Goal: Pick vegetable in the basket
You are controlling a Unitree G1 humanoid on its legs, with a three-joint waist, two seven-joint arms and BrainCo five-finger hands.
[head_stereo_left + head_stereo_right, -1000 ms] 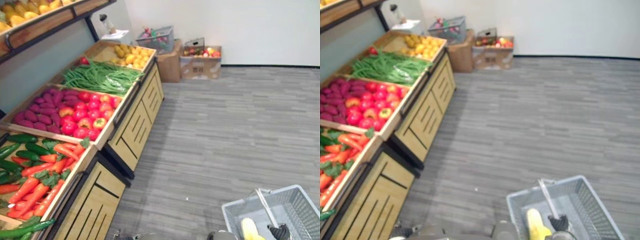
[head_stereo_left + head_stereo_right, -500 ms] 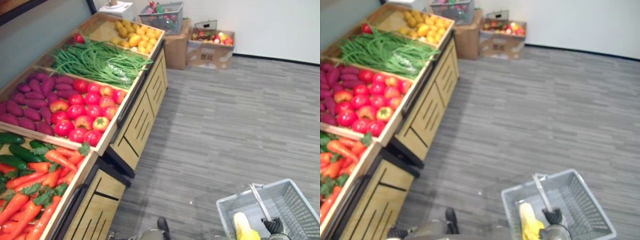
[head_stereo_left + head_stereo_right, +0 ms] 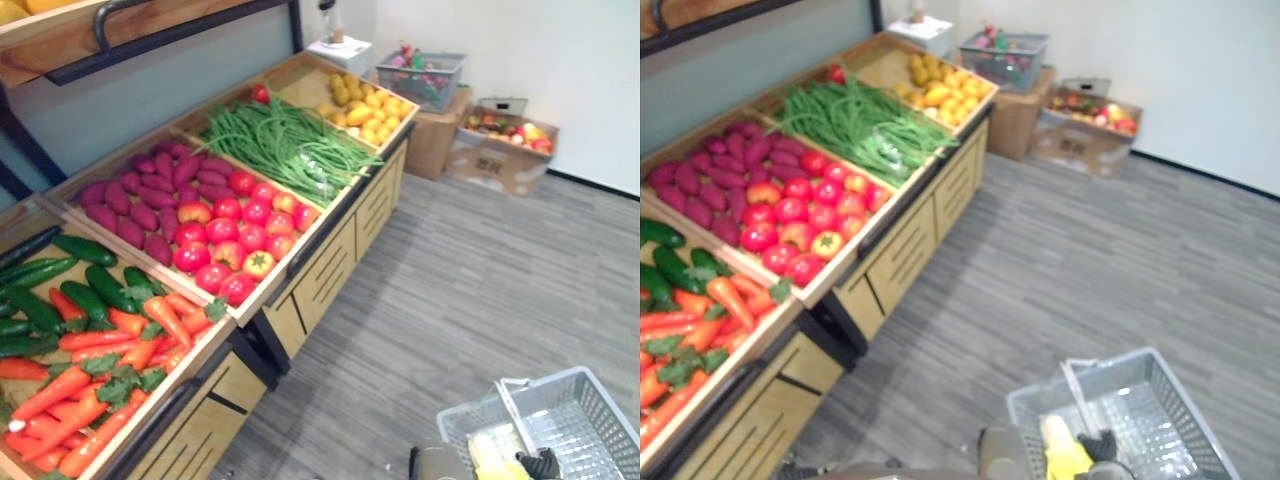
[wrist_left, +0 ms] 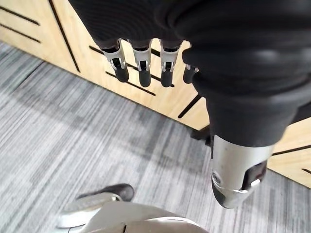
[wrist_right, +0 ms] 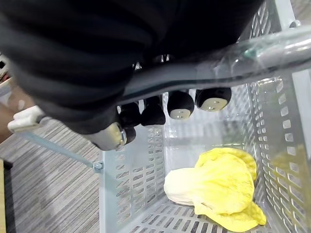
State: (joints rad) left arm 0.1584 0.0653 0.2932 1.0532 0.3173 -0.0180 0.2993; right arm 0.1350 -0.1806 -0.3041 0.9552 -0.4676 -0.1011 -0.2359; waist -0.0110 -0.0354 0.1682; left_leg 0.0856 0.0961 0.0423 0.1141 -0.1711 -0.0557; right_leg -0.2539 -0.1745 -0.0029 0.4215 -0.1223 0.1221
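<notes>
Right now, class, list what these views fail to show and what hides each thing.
Basket: near end cut off by the left eye view's bottom edge.
Yellow leafy vegetable: a napa cabbage; the eye views' bottom edge cuts it off beside the right hand on the handle.
Far grey basket and cardboard box: contents too small to name.
Top-shelf produce: cut off by the top edge.

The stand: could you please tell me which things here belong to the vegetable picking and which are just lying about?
Job: basket, held by right hand at its handle; cabbage inside; carrots, cucumbers, tomatoes, green beans on the stand; left hand open.
Lying about: cardboard boxes, far basket, yellow fruit.
</notes>
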